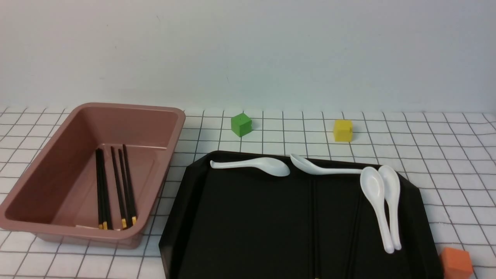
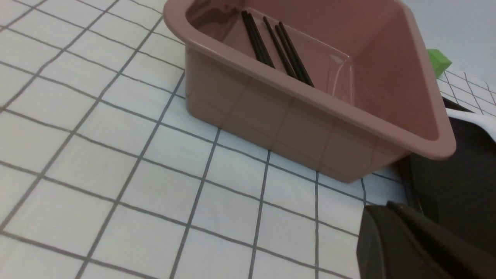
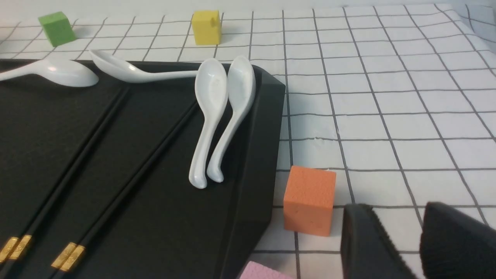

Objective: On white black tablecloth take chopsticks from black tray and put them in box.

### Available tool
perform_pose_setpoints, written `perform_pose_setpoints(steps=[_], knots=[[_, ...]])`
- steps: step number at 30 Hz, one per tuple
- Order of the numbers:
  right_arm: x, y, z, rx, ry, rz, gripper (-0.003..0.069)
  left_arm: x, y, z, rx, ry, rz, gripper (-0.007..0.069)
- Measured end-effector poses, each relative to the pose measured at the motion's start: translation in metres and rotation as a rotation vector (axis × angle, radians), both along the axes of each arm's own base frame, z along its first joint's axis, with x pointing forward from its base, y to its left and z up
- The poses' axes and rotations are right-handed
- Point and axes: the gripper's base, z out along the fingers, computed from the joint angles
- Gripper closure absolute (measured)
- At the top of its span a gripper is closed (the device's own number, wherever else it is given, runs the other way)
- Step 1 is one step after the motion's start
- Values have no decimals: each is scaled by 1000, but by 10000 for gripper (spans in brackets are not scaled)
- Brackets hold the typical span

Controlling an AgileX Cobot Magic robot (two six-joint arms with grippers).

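The pink-brown box [image 1: 35, 182] stands at the left on the tablecloth [image 1: 445, 155], with three pairs of black chopsticks [image 1: 116, 186] lying on its floor; they also show in the left wrist view [image 2: 271, 42]. The black tray [image 1: 240, 224] lies right of the box. Two more chopstick pairs [image 3: 91, 151] lie on the tray with their gold ends near the camera; in the front view they are faint [image 1: 314, 224]. My left gripper [image 2: 381, 211] is shut and empty over the cloth near the box corner. My right gripper [image 3: 399, 211] is open and empty over the cloth beside the tray.
Several white spoons [image 1: 378, 201] lie along the tray's far and right sides. A green cube [image 1: 241, 124] and a yellow cube [image 1: 343, 130] sit behind the tray. An orange cube [image 3: 309, 199] stands between the tray's right edge and my right gripper. A pink block [image 3: 263, 274] is at the near edge.
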Motion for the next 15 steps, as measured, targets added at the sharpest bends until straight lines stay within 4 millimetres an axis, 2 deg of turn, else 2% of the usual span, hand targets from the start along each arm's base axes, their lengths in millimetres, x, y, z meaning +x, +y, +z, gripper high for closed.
perform_pose_setpoints(steps=[15], knots=[[0,0,0,0,0,0,419,0,0,0,-3,1,0,608]])
